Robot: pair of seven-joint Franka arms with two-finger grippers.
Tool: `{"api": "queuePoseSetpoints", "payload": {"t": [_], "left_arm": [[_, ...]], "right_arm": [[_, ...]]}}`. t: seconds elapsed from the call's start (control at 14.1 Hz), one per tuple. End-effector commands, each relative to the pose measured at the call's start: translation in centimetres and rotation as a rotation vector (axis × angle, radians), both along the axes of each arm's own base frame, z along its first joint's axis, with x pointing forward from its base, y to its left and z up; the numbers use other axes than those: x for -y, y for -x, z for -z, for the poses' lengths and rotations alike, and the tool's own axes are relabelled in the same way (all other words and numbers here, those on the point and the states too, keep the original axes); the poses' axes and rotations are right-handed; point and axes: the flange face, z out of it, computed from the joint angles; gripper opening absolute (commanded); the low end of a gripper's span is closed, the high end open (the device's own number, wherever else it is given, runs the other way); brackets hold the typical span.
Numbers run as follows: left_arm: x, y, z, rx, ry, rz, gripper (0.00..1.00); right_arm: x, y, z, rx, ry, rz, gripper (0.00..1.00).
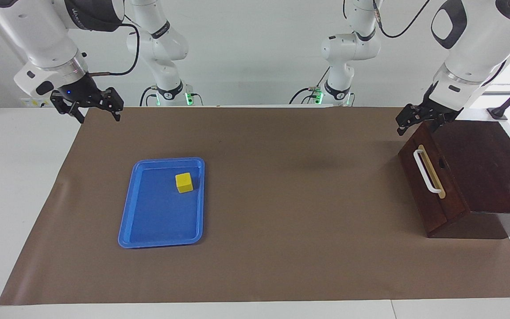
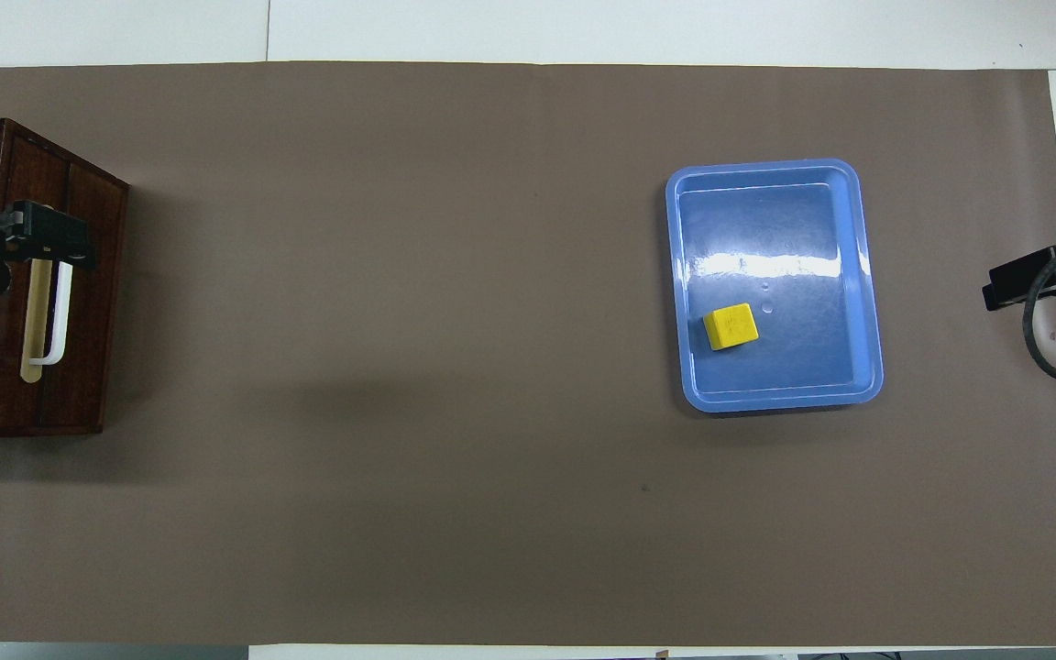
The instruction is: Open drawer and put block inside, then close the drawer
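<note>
We see an evenly and brightly lit scene in both views. Light falls from overhead: white glare streaks cross the floor of the blue tray [image 2: 688,275] in the overhead view. Shadows are soft and faint; we note a diffuse dark patch on the brown mat [image 1: 281,266] near the wooden box [image 1: 481,177], and a narrow shadow along the tray's rim. A window at the left arm's end is overexposed. Focus is sharp throughout.

The flat blue plastic tray [image 2: 867,275] shines glossy under a smooth yellow cube block [image 2: 731,326], on matt brown paper [image 2: 455,367], beside the dark reddish-brown wooden box's drawer [image 1: 427,186] with its smooth white bar handle [image 1: 426,172].
</note>
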Motion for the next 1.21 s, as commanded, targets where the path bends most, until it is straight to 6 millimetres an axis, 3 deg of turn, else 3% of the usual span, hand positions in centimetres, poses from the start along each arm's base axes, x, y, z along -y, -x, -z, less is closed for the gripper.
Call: {"api": "queuePoseSetpoints", "payload": {"t": [0.0, 0.36, 0.64, 0.71, 1.0, 1.14], "left_arm": [[-0.3, 0.5, -0.1, 0.013, 0.01, 0.009, 1.0], [-0.3, 0.3, 0.9, 0.062, -0.001, 0.022, 1.0], [0.2, 1.2, 6.8, 0.117, -0.185, 0.124, 1.0], [0.1, 0.8, 7.8, 0.124, -0.219, 0.142, 1.0], [-0.6, -0.8, 16.0, 0.095, -0.356, 0.254, 1.0], [-1.4, -1.0, 18.1, 0.097, -0.395, 0.287, 1.0]], "right_arm": [[0.3, 0.6, -0.3, -0.006, 0.01, 0.015, 1.0], [0.3, 0.6, -0.3, -0.006, 0.01, 0.013, 1.0], [0.4, 0.6, -0.3, -0.006, 0.01, 0.015, 1.0], [0.3, 0.6, -0.3, -0.006, 0.01, 0.012, 1.0], [0.5, 0.8, -0.1, -0.002, 0.028, -0.048, 1.0], [0.9, 1.5, 0.7, -0.023, 0.031, -0.055, 1.0]]}}
